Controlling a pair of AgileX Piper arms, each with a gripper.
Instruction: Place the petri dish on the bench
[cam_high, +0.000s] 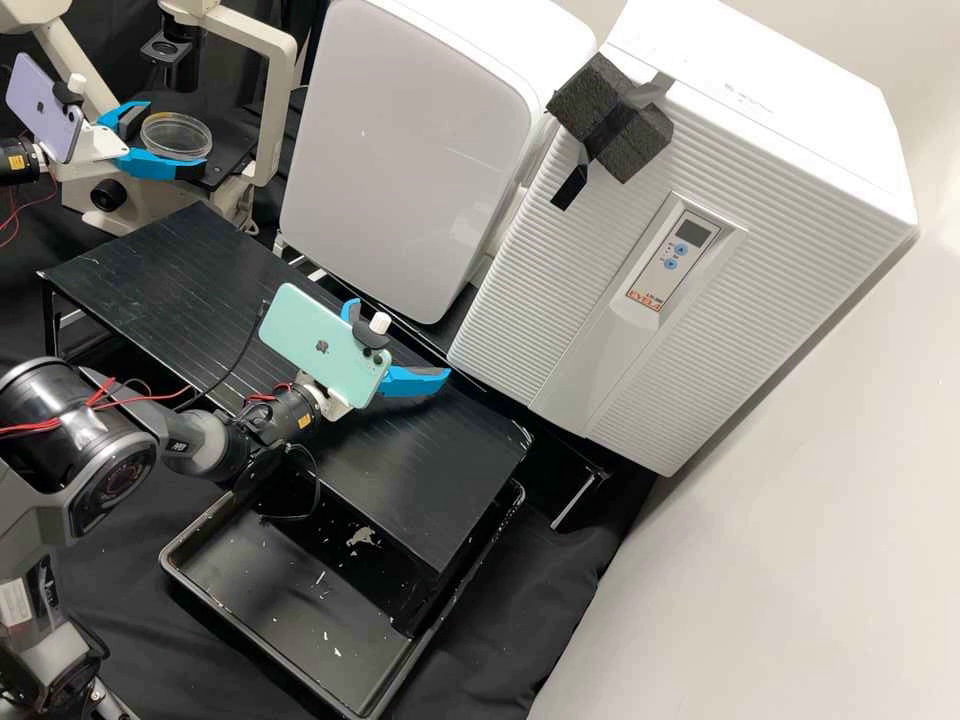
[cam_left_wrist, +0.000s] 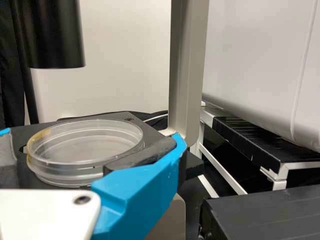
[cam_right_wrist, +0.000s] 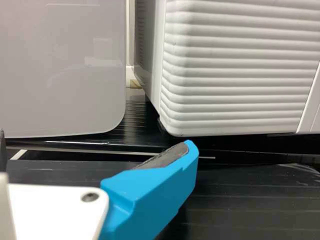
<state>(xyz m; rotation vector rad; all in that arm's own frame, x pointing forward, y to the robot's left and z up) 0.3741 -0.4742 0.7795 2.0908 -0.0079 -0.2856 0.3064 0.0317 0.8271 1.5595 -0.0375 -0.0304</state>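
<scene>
At the upper left of the high view, my left gripper (cam_high: 150, 137) is open around the clear round petri dish (cam_high: 176, 136), beside the microscope's dark stage. The left wrist view has the dish (cam_left_wrist: 82, 147) between the pads of my left gripper (cam_left_wrist: 95, 155), its wall against the blue-fingered one's grey pad. Whether the dish's base touches the stage I cannot tell. Over the long black bench stands my right gripper (cam_high: 400, 345), open with nothing between its fingers; the right wrist view shows this gripper (cam_right_wrist: 95, 152) too, low in front of the white machines.
The black bench top (cam_high: 180, 290) lies between the arms. Behind it rise a smooth white unit (cam_high: 400, 150) and a ribbed white one (cam_high: 600, 330). A black tray (cam_high: 250, 620) is in front of and below the bench. The microscope's pale frame (cam_left_wrist: 187, 65) stands beside the dish.
</scene>
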